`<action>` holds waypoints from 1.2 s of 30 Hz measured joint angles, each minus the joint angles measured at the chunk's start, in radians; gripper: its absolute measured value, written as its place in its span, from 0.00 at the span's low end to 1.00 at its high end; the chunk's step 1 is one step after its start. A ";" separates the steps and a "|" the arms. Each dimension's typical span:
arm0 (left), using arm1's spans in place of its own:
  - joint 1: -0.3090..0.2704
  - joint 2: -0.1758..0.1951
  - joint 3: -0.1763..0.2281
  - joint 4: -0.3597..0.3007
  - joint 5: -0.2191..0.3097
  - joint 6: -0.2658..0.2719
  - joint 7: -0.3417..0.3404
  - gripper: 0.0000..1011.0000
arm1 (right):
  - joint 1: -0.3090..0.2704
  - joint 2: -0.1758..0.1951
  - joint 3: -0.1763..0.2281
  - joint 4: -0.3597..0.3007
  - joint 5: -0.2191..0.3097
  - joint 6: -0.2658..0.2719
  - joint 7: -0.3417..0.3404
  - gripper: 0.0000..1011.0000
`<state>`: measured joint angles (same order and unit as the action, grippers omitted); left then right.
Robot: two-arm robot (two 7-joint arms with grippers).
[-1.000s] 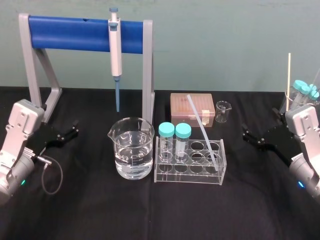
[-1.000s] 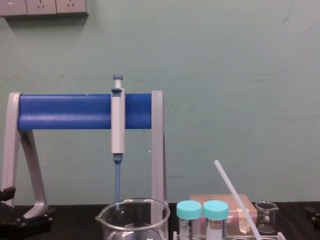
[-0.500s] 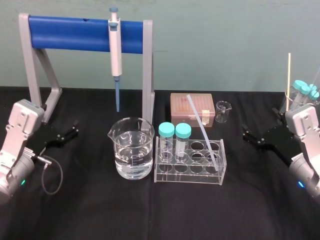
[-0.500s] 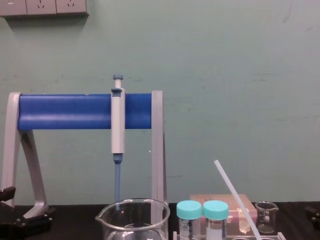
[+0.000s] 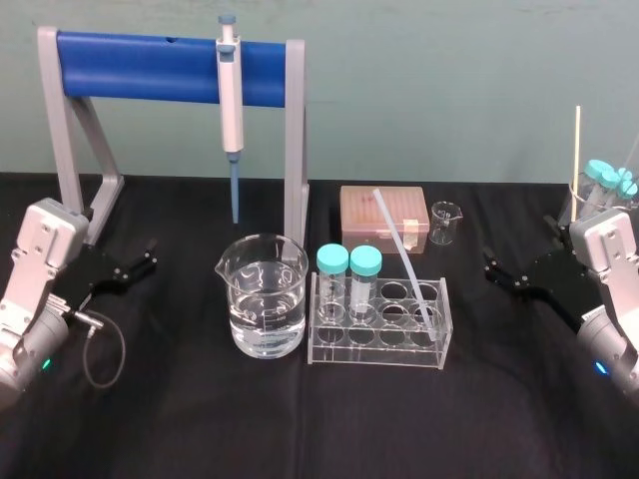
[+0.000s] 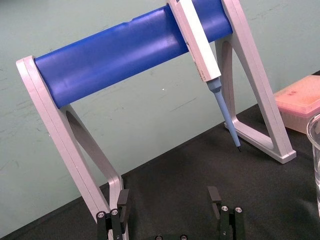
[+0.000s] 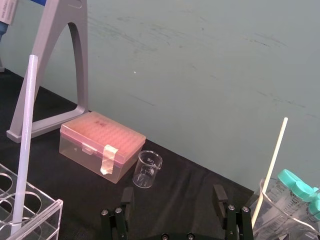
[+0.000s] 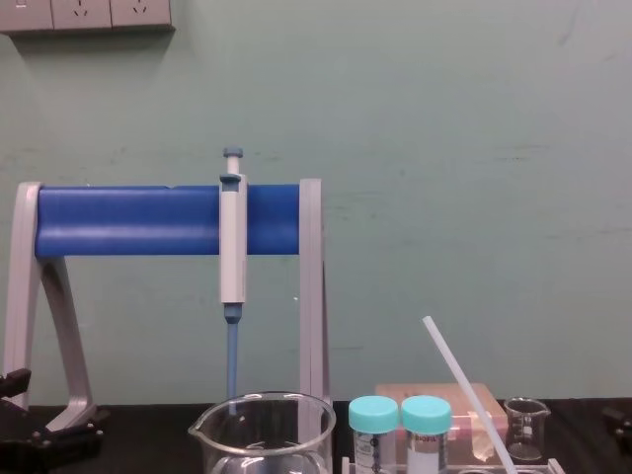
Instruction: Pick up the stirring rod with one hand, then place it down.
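Observation:
The stirring rod [image 5: 402,254] is a thin translucent white stick. It leans in a back-right hole of the clear tube rack [image 5: 377,344], with its top tilted back and left. It also rises slanted in the chest view as the rod [image 8: 464,385], and stands near the right wrist camera as the rod [image 7: 24,145]. My right gripper [image 5: 491,266] rests low on the black table to the right of the rack, open and empty, also seen as the gripper [image 7: 173,197]. My left gripper [image 5: 148,257] sits at the far left by the stand's foot, open and empty, also seen as the gripper [image 6: 169,197].
A grey and blue stand [image 5: 170,65] holds a pipette [image 5: 231,95] at the back left. A large beaker of water [image 5: 265,309] sits left of the rack, which holds two teal-capped tubes [image 5: 347,279]. A pink tip box [image 5: 384,215], a small beaker [image 5: 445,222] and a beaker of tubes [image 5: 604,190] stand behind.

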<state>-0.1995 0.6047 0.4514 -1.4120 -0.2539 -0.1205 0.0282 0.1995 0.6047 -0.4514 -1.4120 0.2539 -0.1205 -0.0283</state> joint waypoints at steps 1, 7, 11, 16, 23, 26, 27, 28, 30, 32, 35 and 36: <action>0.000 0.000 0.000 0.000 0.000 0.000 0.000 0.99 | 0.000 0.000 0.000 0.000 0.000 0.000 0.000 0.99; 0.000 0.000 0.000 0.000 0.000 0.000 0.000 0.99 | 0.000 0.000 0.000 0.000 0.000 0.000 0.000 0.99; 0.000 0.000 0.000 0.000 0.000 0.000 0.000 0.99 | 0.000 0.000 0.000 0.000 0.000 0.000 0.000 0.99; 0.000 0.000 0.000 0.000 0.000 0.000 0.000 0.99 | 0.000 0.000 0.001 0.000 0.000 0.000 0.001 0.99; 0.000 0.000 0.000 0.000 0.000 0.000 0.000 0.99 | 0.008 -0.018 0.033 0.011 0.027 -0.006 0.048 0.99; 0.000 0.000 0.000 0.000 0.000 0.000 0.000 0.99 | 0.018 -0.027 0.044 0.012 0.045 -0.010 0.072 0.99; 0.000 0.000 0.000 0.000 0.000 0.000 0.000 0.99 | 0.025 -0.032 0.051 0.012 0.060 -0.010 0.089 0.99; 0.000 0.000 0.000 0.000 0.000 0.000 0.000 0.99 | 0.029 -0.036 0.054 0.012 0.068 -0.010 0.102 0.99; 0.000 0.000 0.000 0.000 0.000 0.000 0.000 0.99 | 0.044 -0.047 0.062 0.012 0.092 -0.008 0.133 0.99; 0.000 0.000 0.000 0.000 0.000 0.000 0.000 0.99 | 0.055 -0.057 0.066 0.012 0.108 -0.004 0.154 0.99; 0.000 0.000 0.000 0.000 0.000 0.000 0.000 0.99 | 0.078 -0.078 0.070 0.011 0.140 0.001 0.200 0.99; 0.000 0.000 0.000 0.000 0.000 0.000 0.000 0.99 | 0.087 -0.088 0.070 0.010 0.151 0.004 0.220 0.99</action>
<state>-0.1996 0.6047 0.4514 -1.4120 -0.2539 -0.1205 0.0283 0.2864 0.5171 -0.3810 -1.4022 0.4052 -0.1162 0.1919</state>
